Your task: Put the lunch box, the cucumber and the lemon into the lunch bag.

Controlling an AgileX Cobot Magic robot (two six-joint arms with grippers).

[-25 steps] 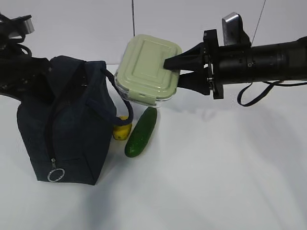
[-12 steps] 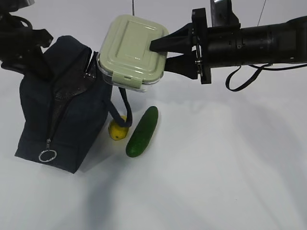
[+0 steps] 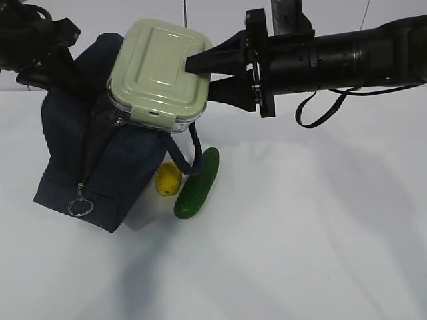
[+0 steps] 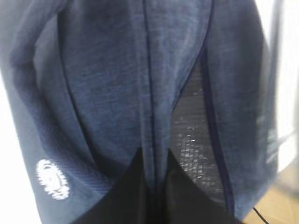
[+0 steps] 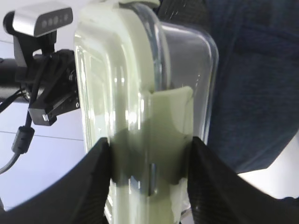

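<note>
While our right pincer (image 3: 193, 65) clamps the rigid, smooth lunch box (image 3: 159, 72) by its side clip above the lunch bag (image 3: 100, 160), our left pincer (image 4: 156, 186), clenched on the soft fabric, holds the bag near the worktop's left edge.

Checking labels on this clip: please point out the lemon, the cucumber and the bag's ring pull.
lemon (image 3: 169, 179), exterior view, middle of its yellow skin.
cucumber (image 3: 197, 183), exterior view, mid-length of its green body.
silver ring pull (image 3: 79, 207), exterior view, on the ring's metal rim.
</note>
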